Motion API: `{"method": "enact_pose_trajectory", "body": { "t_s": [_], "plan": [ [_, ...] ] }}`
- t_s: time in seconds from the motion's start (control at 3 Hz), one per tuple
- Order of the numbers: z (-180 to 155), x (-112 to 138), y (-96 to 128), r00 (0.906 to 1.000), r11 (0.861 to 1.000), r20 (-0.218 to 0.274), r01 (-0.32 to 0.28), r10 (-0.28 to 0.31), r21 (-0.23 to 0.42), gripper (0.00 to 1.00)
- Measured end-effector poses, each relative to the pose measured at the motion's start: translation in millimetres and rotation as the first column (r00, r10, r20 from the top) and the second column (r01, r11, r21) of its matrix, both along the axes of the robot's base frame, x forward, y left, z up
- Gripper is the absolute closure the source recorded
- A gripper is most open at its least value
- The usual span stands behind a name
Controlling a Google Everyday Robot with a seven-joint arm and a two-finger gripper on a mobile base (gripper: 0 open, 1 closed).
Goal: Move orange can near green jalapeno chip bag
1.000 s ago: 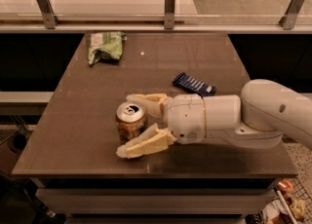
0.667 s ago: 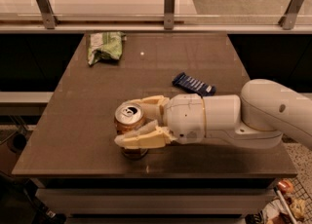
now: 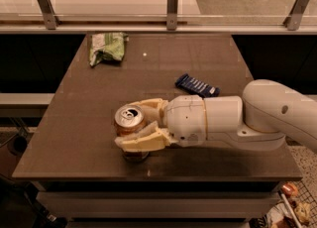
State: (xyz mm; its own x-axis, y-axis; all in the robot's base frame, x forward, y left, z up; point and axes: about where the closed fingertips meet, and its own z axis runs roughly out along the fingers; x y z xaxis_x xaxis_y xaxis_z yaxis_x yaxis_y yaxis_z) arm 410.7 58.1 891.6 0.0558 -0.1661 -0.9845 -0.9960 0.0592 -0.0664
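The orange can [image 3: 129, 121] stands upright near the table's front edge, left of centre, its silver top and pull tab facing up. My gripper [image 3: 134, 124] reaches in from the right and is shut on the can, one cream finger [image 3: 141, 141] in front of it and the other behind. The green jalapeno chip bag [image 3: 107, 47] lies at the far left corner of the table, well apart from the can and gripper.
A flat dark-blue wrapped bar with white stripes [image 3: 196, 85] lies right of centre, just behind my arm [image 3: 257, 118]. The dark table [image 3: 168, 63] ends at a railing with metal posts [image 3: 172, 6] at the back. A drop-off runs along the front edge.
The near finger has swung in from a spread position and closed against the can. The can has stayed in place.
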Motion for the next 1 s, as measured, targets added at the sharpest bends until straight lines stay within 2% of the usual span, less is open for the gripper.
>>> {"method": "enact_pose_trajectory", "body": {
  "t_s": [0.33, 0.67, 1.0],
  "plan": [
    [1, -1, 1, 1.0000, 1.000, 0.001, -0.002, 0.002, -0.001, 1.00],
    [6, 3, -2, 1.0000, 1.000, -0.002, 0.006, -0.006, -0.007, 1.00],
    [29, 28, -23, 0.9982, 0.998, -0.009, 0.060, -0.060, 0.000, 1.00]
  ]
}}
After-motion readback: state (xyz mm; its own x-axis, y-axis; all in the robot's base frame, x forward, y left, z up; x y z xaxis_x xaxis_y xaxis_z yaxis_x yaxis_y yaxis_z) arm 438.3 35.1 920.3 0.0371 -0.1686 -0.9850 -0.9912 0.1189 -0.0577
